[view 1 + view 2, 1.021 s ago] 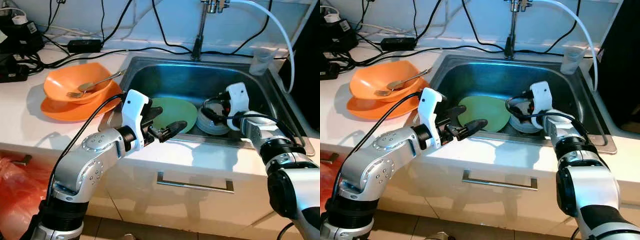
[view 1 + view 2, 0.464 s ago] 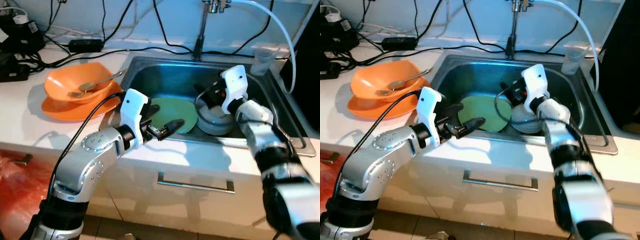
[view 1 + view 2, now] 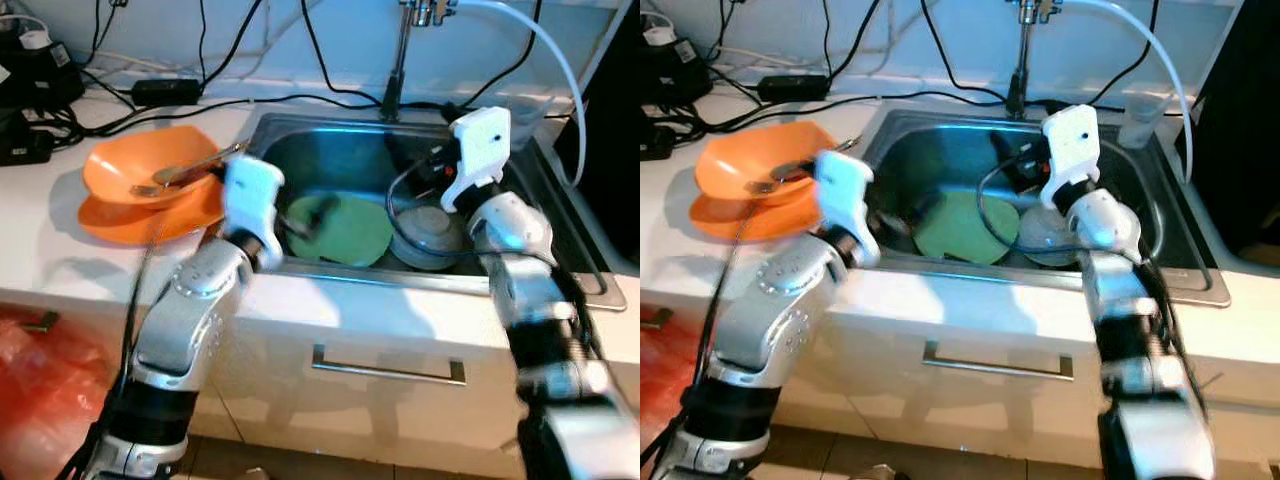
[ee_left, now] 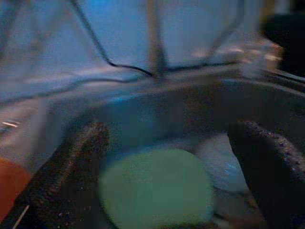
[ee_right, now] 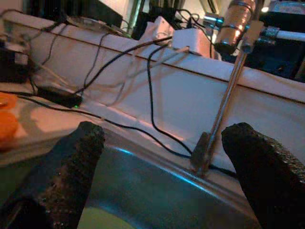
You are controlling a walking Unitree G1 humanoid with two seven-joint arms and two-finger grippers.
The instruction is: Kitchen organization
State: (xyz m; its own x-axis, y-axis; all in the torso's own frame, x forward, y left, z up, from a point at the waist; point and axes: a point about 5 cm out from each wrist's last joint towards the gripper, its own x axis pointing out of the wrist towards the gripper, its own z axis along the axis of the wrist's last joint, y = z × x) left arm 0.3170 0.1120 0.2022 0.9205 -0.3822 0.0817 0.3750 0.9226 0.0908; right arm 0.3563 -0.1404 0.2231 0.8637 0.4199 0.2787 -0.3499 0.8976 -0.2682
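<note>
Orange dishes sit at the far left of the counter: an orange bowl (image 3: 150, 168) with a fork (image 3: 185, 172) in it, stacked on an orange plate (image 3: 125, 218), untouched over the last second. Next along, the left gripper (image 3: 305, 218) has swung from hovering at the front rim of the steel sink (image 3: 330, 150) to hovering higher, facing over the green plate (image 3: 345, 228); its fingers are spread wide and hold nothing, with the plate lying between them in the left wrist view. That suggests the green plate is the next pick. Further right, the right gripper (image 3: 1025, 170) has lifted off the stack of white bowls (image 3: 428, 236) toward the faucet (image 3: 398, 60), open and empty, so the bowls remain in the sink.
</note>
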